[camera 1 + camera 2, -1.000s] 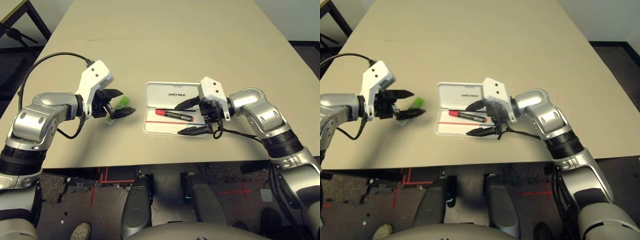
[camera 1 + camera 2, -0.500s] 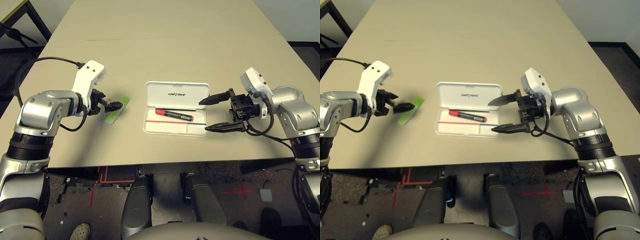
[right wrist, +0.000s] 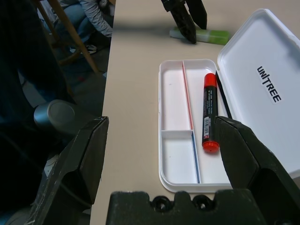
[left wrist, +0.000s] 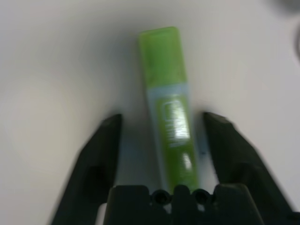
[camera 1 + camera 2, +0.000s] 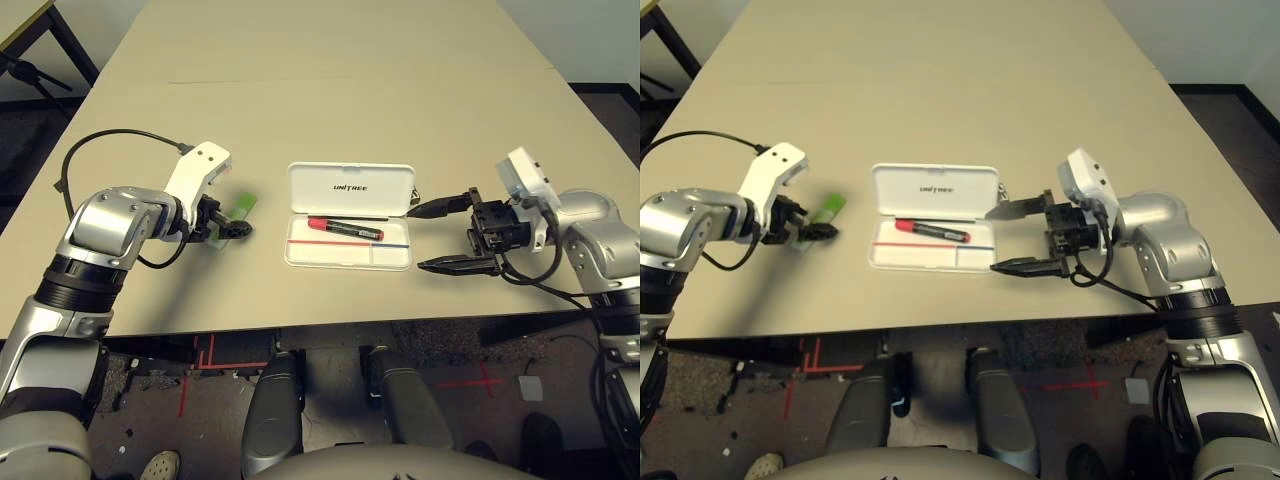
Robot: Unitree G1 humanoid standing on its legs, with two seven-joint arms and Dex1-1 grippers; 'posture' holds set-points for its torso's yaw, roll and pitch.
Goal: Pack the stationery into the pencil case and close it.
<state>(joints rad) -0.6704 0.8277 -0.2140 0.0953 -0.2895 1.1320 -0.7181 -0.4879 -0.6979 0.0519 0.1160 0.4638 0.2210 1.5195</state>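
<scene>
Straddling one green highlighter (image 4: 171,112), left claw (image 4: 161,117) open; right claw (image 3: 164,123) open, empty.

The green stick (image 5: 243,205) is partly hidden (behind the left fingers (image 5: 236,230)).

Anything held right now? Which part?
Nothing held, as far as I see: left gripper's jaws stand open astride the green stick's lower part, gap showing on both sides; right gripper's jaws are open and empty.

The right gripper (image 5: 415,239) has cleared the pencil case (image 5: 305,182); the left gripper (image 4: 161,116) narrowed.
</scene>
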